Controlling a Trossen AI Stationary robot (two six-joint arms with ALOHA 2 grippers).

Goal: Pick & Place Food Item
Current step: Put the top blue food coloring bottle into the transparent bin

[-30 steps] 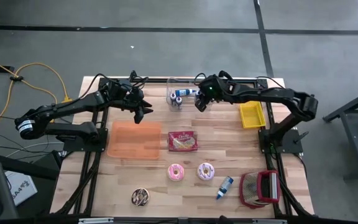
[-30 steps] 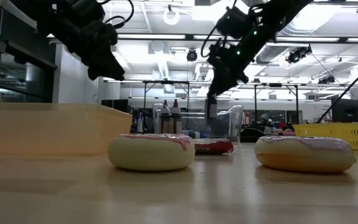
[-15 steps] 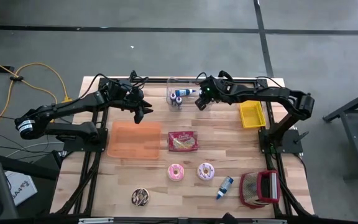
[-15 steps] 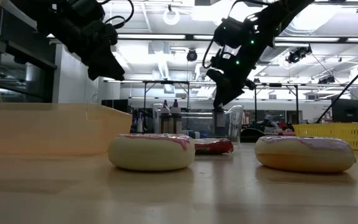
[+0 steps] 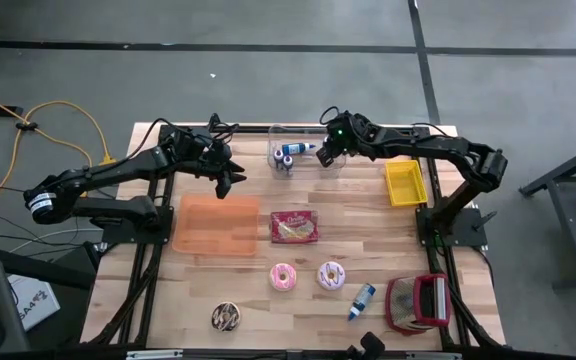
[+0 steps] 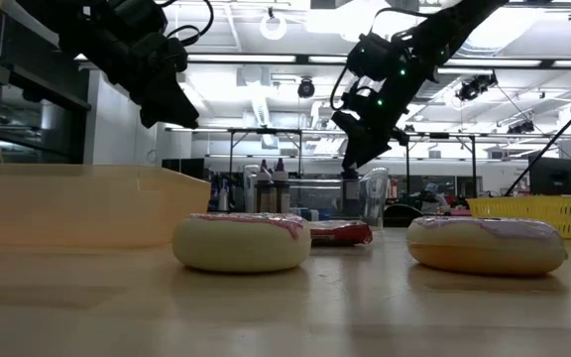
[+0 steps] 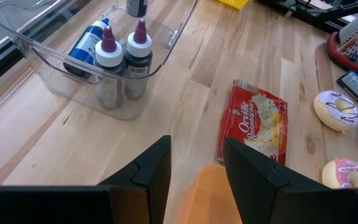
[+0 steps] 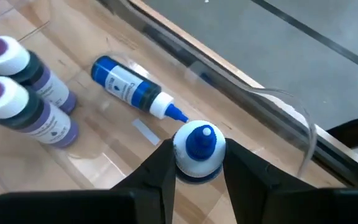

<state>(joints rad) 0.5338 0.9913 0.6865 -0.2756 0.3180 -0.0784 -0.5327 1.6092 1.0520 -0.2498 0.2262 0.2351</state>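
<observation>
Your right gripper (image 8: 197,171) has its two dark fingers closed on a blue-capped bottle (image 8: 199,149), clamping the white collar just under the blue tip, and it holds the bottle upright over the clear plastic bin (image 8: 278,112). Directly beneath and just beyond the fingers, inside that bin, a blue bottle (image 8: 129,87) lies on its side with its nozzle toward the held one, and two dark bottles with purple caps (image 8: 23,93) stand side by side a little farther along the bin floor. In the high view the right gripper (image 5: 330,143) sits at the bin's end nearest the yellow basket (image 5: 405,184). Your left gripper (image 7: 194,162) hangs with its fingers apart and nothing between them, over the edge of the orange tray (image 5: 215,225), well apart from the right gripper on the far side of the bin. Ahead of the left fingers lies the red popcorn packet (image 7: 254,126), flat on the wooden table (image 5: 368,240). Farther out, toward the front of the table, sit a pink-frosted donut, a pale lavender-frosted donut, a chocolate donut (image 5: 225,317), another blue bottle lying down (image 5: 361,300), and a red-rimmed grater holder (image 5: 418,303).
</observation>
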